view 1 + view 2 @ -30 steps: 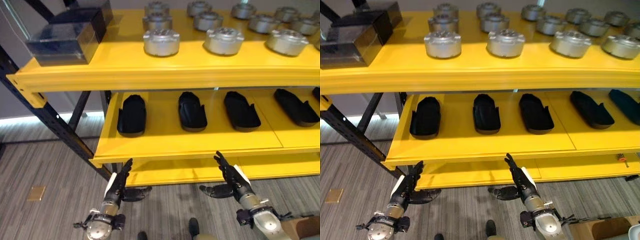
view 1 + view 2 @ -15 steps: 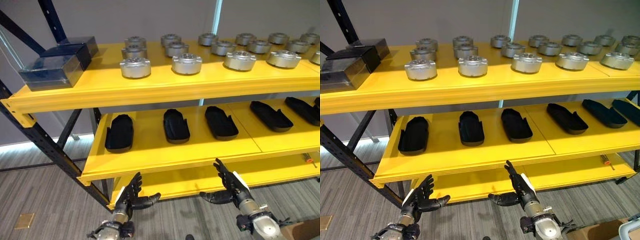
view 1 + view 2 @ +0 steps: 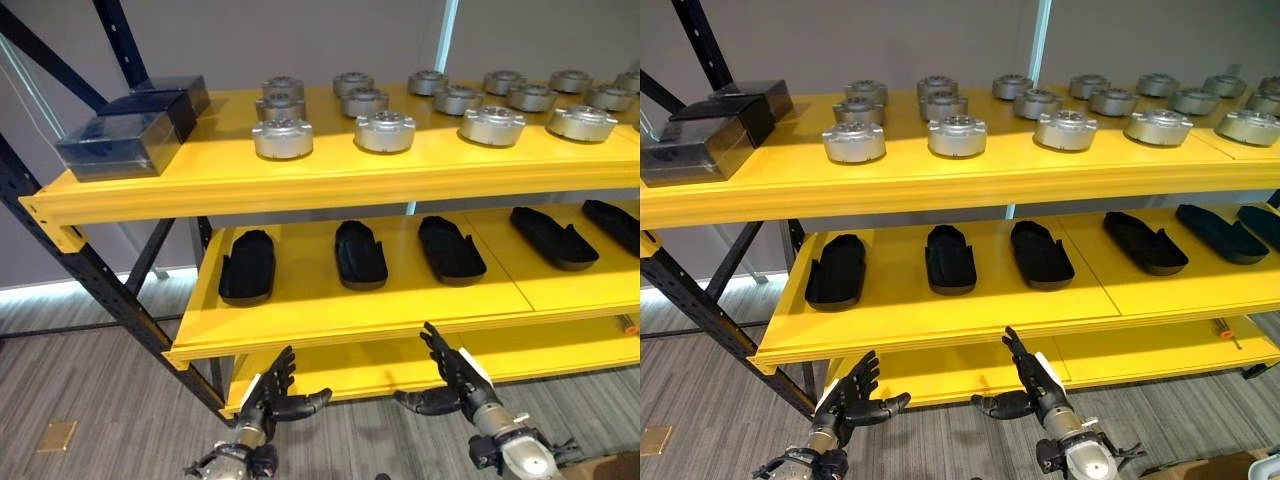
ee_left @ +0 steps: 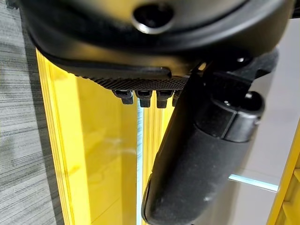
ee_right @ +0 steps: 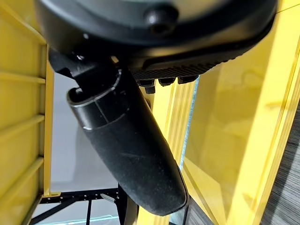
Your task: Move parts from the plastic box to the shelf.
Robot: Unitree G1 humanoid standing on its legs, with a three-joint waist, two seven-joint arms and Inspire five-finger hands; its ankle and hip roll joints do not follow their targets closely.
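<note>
A yellow shelf [image 3: 340, 185] stands in front of me. Its top level carries several round silver metal parts [image 3: 283, 137], and dark see-through plastic boxes [image 3: 120, 142] sit at its left end. Several black moulded parts [image 3: 248, 266] lie in a row on the middle level [image 3: 370, 312]. My left hand [image 3: 268, 398] and right hand [image 3: 452, 385] hang low before the bottom level, both open, fingers spread, holding nothing. In the wrist views the left thumb [image 4: 201, 154] and the right thumb [image 5: 126, 140] stand out straight against the yellow shelf.
Black rack uprights and slanted braces [image 3: 100, 290] frame the shelf's left side. Grey carpet floor lies below, with a small brass floor plate [image 3: 57, 436] at the left. An orange-handled tool [image 3: 1228, 331] lies on the lower level at the right.
The camera has lifted and pulled back, so more of the shelf's top level shows. Both hands stay low, open and empty.
</note>
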